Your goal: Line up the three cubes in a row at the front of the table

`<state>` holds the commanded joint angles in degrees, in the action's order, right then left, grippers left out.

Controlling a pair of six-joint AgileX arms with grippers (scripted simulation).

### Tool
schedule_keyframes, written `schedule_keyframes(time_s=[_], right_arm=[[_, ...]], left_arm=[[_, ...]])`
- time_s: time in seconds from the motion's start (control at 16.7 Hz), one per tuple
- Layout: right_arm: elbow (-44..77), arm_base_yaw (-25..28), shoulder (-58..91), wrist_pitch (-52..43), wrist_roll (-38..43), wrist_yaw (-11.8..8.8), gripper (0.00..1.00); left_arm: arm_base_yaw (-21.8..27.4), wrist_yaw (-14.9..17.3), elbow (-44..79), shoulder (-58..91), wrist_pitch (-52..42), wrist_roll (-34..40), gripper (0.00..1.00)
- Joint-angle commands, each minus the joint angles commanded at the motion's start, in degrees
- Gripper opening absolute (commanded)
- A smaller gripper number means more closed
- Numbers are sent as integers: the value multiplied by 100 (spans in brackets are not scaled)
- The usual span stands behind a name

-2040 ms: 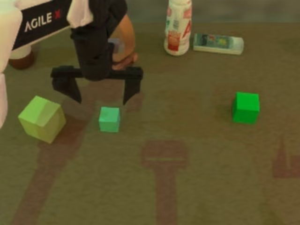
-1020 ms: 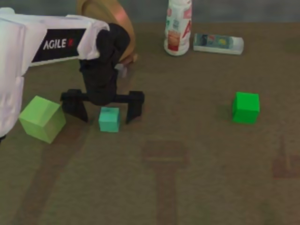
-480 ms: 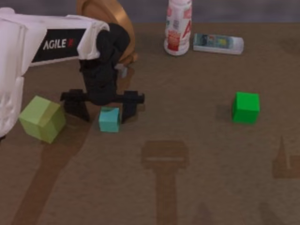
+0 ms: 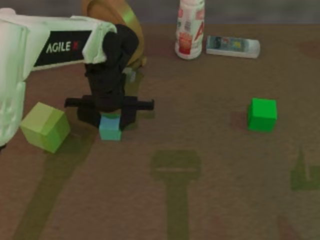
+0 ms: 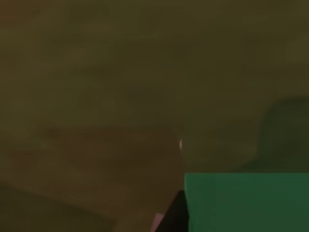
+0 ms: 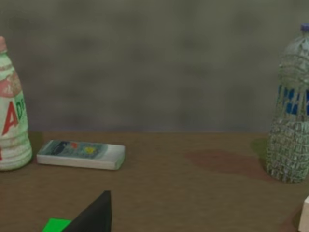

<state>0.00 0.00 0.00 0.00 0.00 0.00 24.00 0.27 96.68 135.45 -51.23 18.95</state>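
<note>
**Fingers have closed on the small teal cube**

Nearest the front of our worktop (image 4: 210, 210) nothing of the row is laid yet; only arm shadows fall there. A little farther back, on the left half, our left end effector (image 4: 111, 120) has come down over the teal cube (image 4: 110, 129). A moment ago its two fingers stood wide on either side of the cube; now they have drawn in until they press its sides, and the cube has shifted slightly leftward with them. The left wrist view agrees: the cube's green-teal face (image 5: 246, 203) fills one corner, tight against a dark finger. We judge the grasp made, with the lift and carry forward to come.

Just left of it sits the large yellow-green cube (image 4: 45, 126), near but not touching. Well to the right lies the bright green cube (image 4: 262, 114), alone. Our right end effector is out of the top view, and we cannot tell its state.

At the back stand a white bottle (image 4: 189, 29) and a flat white case with a printed label.
</note>
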Motion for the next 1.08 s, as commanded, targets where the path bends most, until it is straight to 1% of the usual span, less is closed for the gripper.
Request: schedule_keyframes(time_s=[0.36, 0.48, 0.6, 0.84, 1.08], right_arm=[[0, 0, 0, 0, 0, 0, 100], [0, 0, 0, 0, 0, 0, 100], [0, 0, 0, 0, 0, 0, 100], [0, 0, 0, 0, 0, 0, 100], [0, 0, 0, 0, 0, 0, 100]], left_arm=[[0, 0, 0, 0, 0, 0, 0], [-16, -59, 66, -200, -94, -41, 0], [-44, -59, 239, -265, -313, -23, 0], [-107, -63, 754, -542, -1186, -18, 0], [-124, -64, 904, -660, -1395, -29, 0]])
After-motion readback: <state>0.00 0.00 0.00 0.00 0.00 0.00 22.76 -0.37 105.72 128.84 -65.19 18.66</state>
